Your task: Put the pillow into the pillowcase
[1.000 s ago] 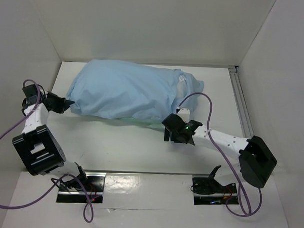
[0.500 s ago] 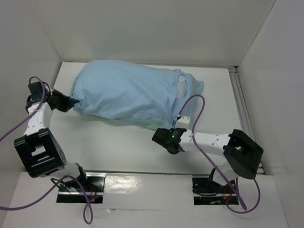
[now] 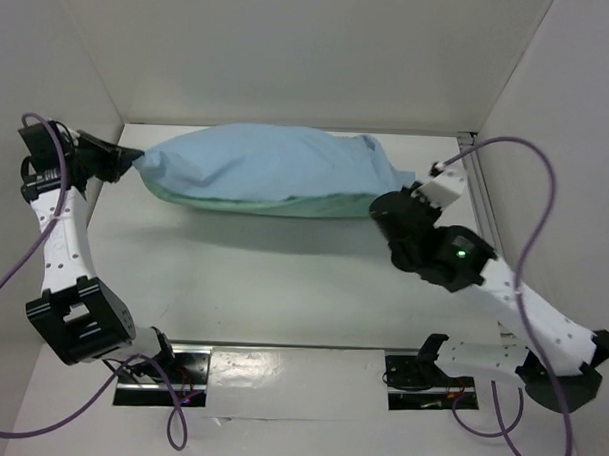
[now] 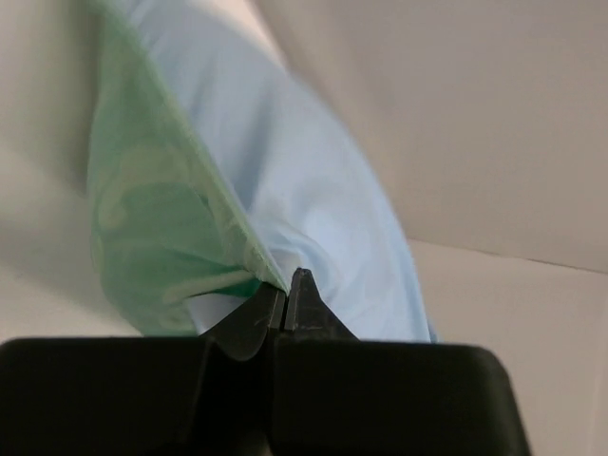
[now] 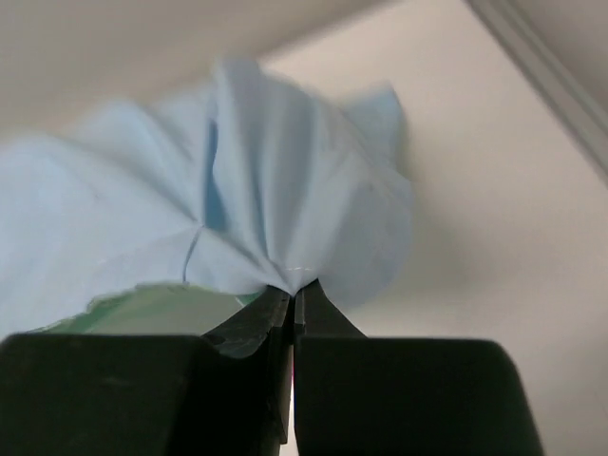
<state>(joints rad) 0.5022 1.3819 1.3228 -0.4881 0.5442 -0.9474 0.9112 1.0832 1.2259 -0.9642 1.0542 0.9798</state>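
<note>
Settling step: pillowcase (image 3: 267, 167) slung between the jaws, pillow seemingly inside.
Left gripper (image 4: 288, 296), right gripper (image 5: 293, 302) clenched on cloth; you'll want a gentle shake.

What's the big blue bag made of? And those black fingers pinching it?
The pillowcase looks like thin woven cloth, matte, light blue on one face and sea-green on the other; it bunches into soft folds where pinched. The fingers look like hard black plastic with a faint sheen, though coated metal is possible.
</note>
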